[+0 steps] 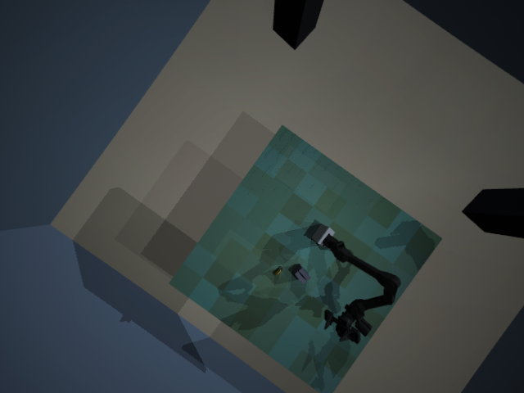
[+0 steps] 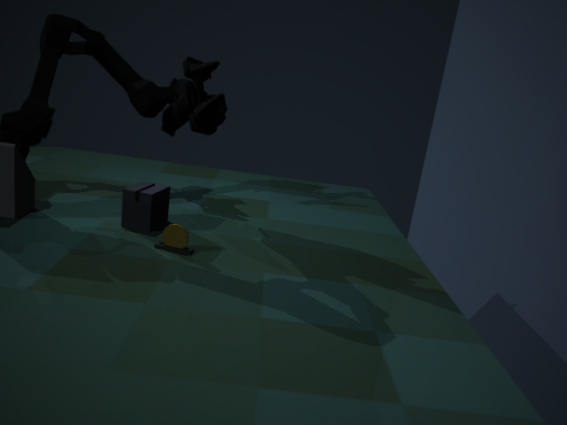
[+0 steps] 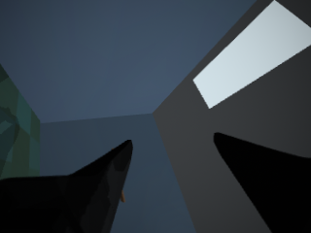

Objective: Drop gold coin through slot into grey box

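Coin [image 2: 174,235] upright in its holder [image 2: 174,249], right beside the box [image 2: 145,206] | hand [image 2: 194,114] wide open, gripping nothing, hanging well above the worktop [image 2: 320,274] and off to one side of the coin

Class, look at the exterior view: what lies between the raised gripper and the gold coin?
Only air: the open gripper hangs off to one side of the grey box; the coin stands in front of it.

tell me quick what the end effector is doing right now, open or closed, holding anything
End effector: open, holding nothing; the coin stands in its holder.
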Motion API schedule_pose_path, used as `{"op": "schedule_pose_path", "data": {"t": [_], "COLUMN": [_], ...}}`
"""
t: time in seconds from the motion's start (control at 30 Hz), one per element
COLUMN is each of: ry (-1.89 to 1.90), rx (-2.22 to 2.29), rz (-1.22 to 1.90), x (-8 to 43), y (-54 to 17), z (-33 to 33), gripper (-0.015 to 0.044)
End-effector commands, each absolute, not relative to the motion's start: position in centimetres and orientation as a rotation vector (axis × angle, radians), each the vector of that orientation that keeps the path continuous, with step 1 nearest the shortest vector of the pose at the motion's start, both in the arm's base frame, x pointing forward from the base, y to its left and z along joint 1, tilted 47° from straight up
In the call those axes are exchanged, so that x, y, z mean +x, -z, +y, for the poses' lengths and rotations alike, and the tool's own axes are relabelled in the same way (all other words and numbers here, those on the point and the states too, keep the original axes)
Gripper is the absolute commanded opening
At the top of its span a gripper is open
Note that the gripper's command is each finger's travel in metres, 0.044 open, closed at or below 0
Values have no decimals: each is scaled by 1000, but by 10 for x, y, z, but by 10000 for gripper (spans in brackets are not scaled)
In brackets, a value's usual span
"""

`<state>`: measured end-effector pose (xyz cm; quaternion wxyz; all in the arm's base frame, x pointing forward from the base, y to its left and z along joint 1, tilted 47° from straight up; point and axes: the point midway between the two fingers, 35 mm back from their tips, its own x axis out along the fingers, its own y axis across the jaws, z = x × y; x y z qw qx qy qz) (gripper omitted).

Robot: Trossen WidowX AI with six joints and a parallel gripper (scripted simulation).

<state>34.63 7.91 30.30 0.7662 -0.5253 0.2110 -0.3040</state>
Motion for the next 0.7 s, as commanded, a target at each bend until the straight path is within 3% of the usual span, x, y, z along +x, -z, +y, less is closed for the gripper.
{"op": "schedule_pose_path", "data": {"t": [0.0, 0.27, 0.47, 0.67], "ry": [654, 274, -63, -354], "rx": [-1147, -1299, -1188, -848], "rz": [459, 624, 886, 1190], "x": [349, 444, 475, 462], "y": [-302, -220, -127, -40], "z": [79, 66, 32, -5], "gripper": [374, 164, 161, 161]}}
